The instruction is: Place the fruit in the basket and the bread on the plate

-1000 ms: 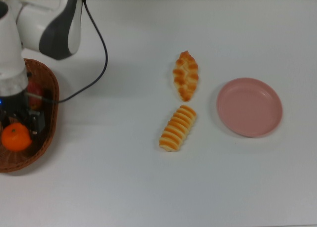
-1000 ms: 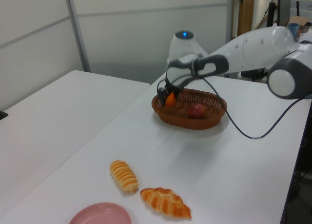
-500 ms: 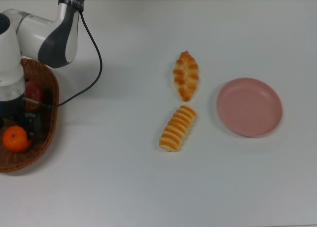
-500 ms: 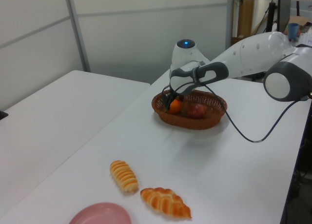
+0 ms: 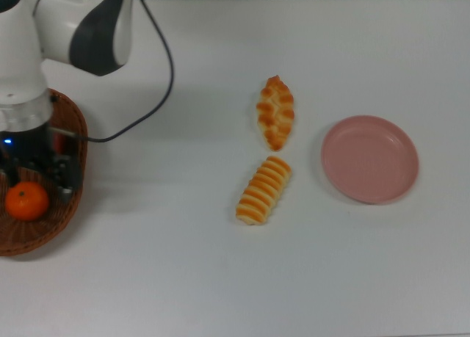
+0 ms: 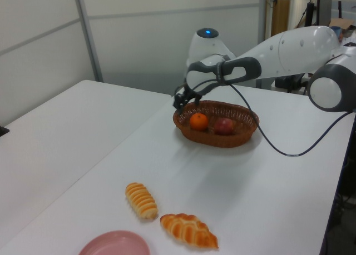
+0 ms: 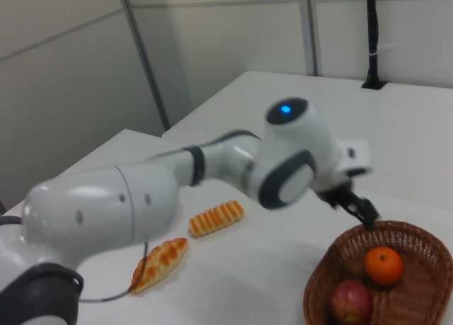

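Brown wicker basket [image 6: 217, 134] holds both fruits: the orange tangerine [image 6: 198, 121] and the dark red apple [image 6: 224, 125] lie side by side inside it. The gripper [image 6: 181, 100] hangs above the basket's rim, empty; its fingers are spread wide. On the white table [image 5: 220, 278], the braided loaf [image 5: 275, 111] and the ribbed loaf [image 5: 264, 190] lie near the pink plate [image 5: 369, 158], not on it.
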Controlling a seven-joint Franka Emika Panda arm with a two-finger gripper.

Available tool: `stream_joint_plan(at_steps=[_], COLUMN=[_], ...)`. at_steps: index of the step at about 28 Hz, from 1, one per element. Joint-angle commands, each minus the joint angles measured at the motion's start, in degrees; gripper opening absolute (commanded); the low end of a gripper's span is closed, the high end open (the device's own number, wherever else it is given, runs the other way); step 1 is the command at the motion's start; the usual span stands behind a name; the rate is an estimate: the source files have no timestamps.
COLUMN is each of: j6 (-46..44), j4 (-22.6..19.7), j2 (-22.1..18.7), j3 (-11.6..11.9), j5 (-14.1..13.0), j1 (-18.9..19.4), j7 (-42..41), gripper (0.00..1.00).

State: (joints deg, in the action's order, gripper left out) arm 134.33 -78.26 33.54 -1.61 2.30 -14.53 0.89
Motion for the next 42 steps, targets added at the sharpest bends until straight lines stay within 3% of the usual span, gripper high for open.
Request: stream_joint_plan(at_steps=[1, 9, 21, 27, 35, 38, 42], j6=[-4.8, -14.6, -14.5, -14.6, -14.6, -14.6, -14.6], j4=[-2.1, -1.8, -2.3, -3.7, -6.7, -6.8, -7.1], j2=[-2.7, -4.1, -1.4, 0.0, 1.0, 1.4, 1.4], j3=[0.7, 0.6, 0.7, 0.7, 0.7, 0.7, 0.7], j5=[-2.3, -2.3, -0.8, 2.5, 8.9, 10.3, 10.4], j1=[6.9, 15.8, 27.3, 29.2, 29.5, 29.6, 29.6], j7=[0.5, 4.8, 5.6, 5.6, 5.3, 5.2, 5.3], gripper=[1.0, 1.0, 1.0, 1.0, 1.0, 0.91, 0.35])
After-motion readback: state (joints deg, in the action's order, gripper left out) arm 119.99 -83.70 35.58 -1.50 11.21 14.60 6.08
